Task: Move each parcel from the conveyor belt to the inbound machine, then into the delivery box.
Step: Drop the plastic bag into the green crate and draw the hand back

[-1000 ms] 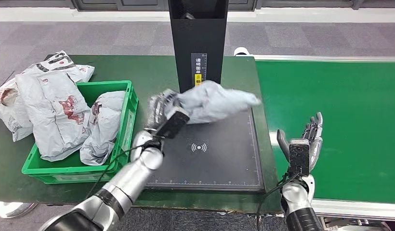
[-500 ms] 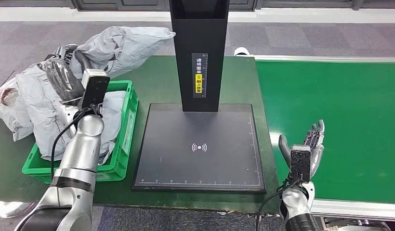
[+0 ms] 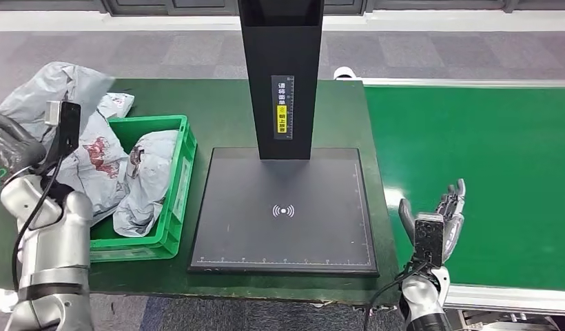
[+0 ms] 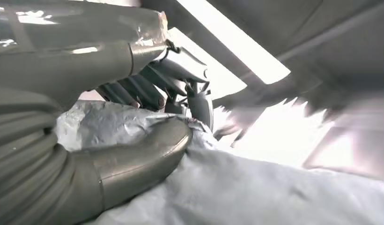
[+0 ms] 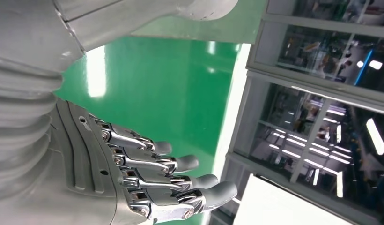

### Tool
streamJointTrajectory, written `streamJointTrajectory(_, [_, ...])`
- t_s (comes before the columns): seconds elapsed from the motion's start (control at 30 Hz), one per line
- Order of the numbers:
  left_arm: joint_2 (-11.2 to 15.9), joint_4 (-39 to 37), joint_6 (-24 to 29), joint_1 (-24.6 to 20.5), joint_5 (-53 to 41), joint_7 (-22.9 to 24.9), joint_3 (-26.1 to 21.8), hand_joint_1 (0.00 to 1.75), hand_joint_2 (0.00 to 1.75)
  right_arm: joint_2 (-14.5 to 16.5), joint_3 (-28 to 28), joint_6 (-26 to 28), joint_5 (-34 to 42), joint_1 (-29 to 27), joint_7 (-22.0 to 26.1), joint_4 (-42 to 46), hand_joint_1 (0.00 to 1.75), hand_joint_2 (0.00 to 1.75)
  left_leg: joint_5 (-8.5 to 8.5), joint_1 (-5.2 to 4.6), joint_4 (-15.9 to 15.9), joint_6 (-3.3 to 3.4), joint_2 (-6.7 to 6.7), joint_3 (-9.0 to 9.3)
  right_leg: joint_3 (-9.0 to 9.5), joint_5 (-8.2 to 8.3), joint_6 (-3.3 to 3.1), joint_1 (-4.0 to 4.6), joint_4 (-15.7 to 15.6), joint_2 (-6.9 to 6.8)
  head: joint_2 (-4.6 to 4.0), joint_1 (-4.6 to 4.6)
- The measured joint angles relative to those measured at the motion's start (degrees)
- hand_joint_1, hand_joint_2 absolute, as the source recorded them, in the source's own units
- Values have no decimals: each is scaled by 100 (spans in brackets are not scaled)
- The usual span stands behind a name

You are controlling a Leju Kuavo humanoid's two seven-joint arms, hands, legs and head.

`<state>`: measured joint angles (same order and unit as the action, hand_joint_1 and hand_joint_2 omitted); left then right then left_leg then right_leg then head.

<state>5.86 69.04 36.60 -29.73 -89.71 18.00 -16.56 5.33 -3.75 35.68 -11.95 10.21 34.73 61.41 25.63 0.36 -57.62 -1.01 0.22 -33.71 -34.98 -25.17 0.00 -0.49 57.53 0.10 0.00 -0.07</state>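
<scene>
A: From the head view, we see the left hand (image 3: 11, 141) raised at the far left, over the heap of grey parcels beside the crate (image 3: 171, 227). It seems to hold the grey parcel (image 3: 49, 86) that rises above it.

B: We agree. The green crate holds more parcels (image 3: 145, 179), grey with red-brown print; we cannot read that print. Right of the crate lies the black scanner pad (image 3: 314, 234) with a white wireless mark at its middle.

A: The scanner's black post (image 3: 283, 41) stands at the pad's far edge. It bears a strip of white Chinese characters and a small yellow label; they are too small for us to read.

B: The right hand (image 3: 438, 214) hangs at the near edge of the green belt (image 3: 486, 172), fingers up and spread, holding nothing.

A: In the left wrist view, the thumb (image 4: 148, 152) presses into crinkled grey plastic and the dark fingers (image 4: 152, 84) curl over it from the other side. So the hand is clamped on the parcel. The background is blurred.

B: In the right wrist view, we see the fingers (image 5: 180, 180) stretched out, slightly apart, with the belt behind them and glass panes beside it.
</scene>
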Motion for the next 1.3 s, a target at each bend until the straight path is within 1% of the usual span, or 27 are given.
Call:
streamJointTrajectory(0.03, [112,-350,-272,-81,-1,605,393,99,175,-8,26,-46,-2,-3,-4,41,0,175,-4,0,1,3,-19,0,12,-2,1,-1,0,-20,0,0])
streamJointTrajectory(0.07, [183,-682,-611,-136,11,928,740,55,175,-16,55,-103,-9,4,-6,78,0,175,-8,0,1,5,-30,1,22,-3,2,-1,1,-29,0,3])
streamJointTrajectory(0.1, [216,-990,-956,-166,51,911,1015,12,175,-17,78,-165,-22,17,-7,107,0,175,-9,0,2,3,-26,2,24,2,-2,-1,1,-26,0,3])
streamJointTrajectory(0.13, [244,-1290,-1262,-202,117,592,1223,0,175,-16,94,-230,-40,29,-10,127,0,175,-9,0,2,3,-10,2,20,11,-3,-2,0,-10,0,4])
streamJointTrajectory(0.23, [303,-2372,-2134,-481,472,-1212,1760,0,175,-15,184,-407,-137,70,-61,144,0,175,-10,-2,1,4,28,-3,7,33,2,-13,0,23,0,3])
streamJointTrajectory(0.27, [312,-2676,-2354,-577,606,-1659,1903,0,175,-15,224,-441,-177,84,-95,144,0,175,-11,-3,1,5,29,-3,7,33,3,-17,0,24,0,4])
streamJointTrajectory(0.3, [309,-2902,-2495,-653,732,-1900,2008,0,175,-15,253,-461,-216,90,-138,146,0,175,-11,-6,0,6,28,-2,7,34,4,-19,0,23,0,3])
streamJointTrajectory(0.33, [294,-3072,-2567,-723,850,-2025,2077,0,175,-15,276,-472,-255,82,-185,157,0,175,-11,-8,-1,6,25,-1,7,33,4,-20,-1,21,0,3])
streamJointTrajectory(0.43, [224,-3430,-2521,-926,1267,-2099,2154,0,175,-10,338,-487,-313,-32,-319,271,0,175,-12,-12,-3,7,1,-3,15,29,6,-17,-1,3,0,3])
streamJointTrajectory(0.53, [163,-3562,-2378,-1018,1658,-2191,2157,0,175,10,397,-495,-311,-201,-395,415,0,175,-12,-12,-2,7,-17,-5,18,23,5,-14,0,-15,0,3])
streamJointTrajectory(0.67, [112,-3646,-2344,-1085,1762,-2223,2156,0,175,16,429,-509,-312,-329,-407,513,0,175,-12,-12,-2,7,-22,-7,20,21,5,-15,0,-20,0,3])
streamJointTrajectory(0.9, [74,-3727,-2317,-1128,1890,-2271,2140,0,175,35,478,-540,-312,-393,-411,587,0,175,-13,-13,-2,9,-23,-6,22,22,5,-16,0,-22,0,3])
streamJointTrajectory(0.97, [49,-3728,-2226,-1128,2280,-2356,2063,0,87,43,489,-579,-310,-426,-415,605,0,175,-14,-13,-2,10,-25,-7,22,22,5,-16,0,-25,0,3])
streamJointTrajectory(1.03, [15,-3683,-2000,-1116,2888,-2458,1915,0,0,65,496,-627,-308,-485,-415,652,0,175,-15,-12,-2,11,-30,-10,21,21,5,-15,0,-29,0,3])
streamJointTrajectory(1.1, [-20,-3555,-1547,-1092,3712,-2723,1692,0,0,101,497,-647,-306,-542,-419,703,0,175,-16,-12,-2,11,-33,-16,18,21,5,-13,0,-31,0,3])
streamJointTrajectory(1.2, [-86,-3250,-596,-1068,5182,-3524,1277,0,0,150,497,-577,-212,-555,-415,721,0,175,-16,-11,-2,11,-31,-19,16,22,5,-13,1,-27,0,4])
streamJointTrajectory(1.27, [-142,-3050,-136,-1060,5850,-3972,1079,0,87,185,497,-493,-101,-520,-382,699,0,175,-16,-12,-2,11,-27,-18,14,22,4,-14,0,-22,0,4])
streamJointTrajectory(1.3, [-181,-2945,23,-1044,6029,-4144,1015,0,131,205,497,-470,-60,-490,-349,673,0,175,-16,-12,-2,11,-26,-18,13,22,4,-14,0,-20,0,3])
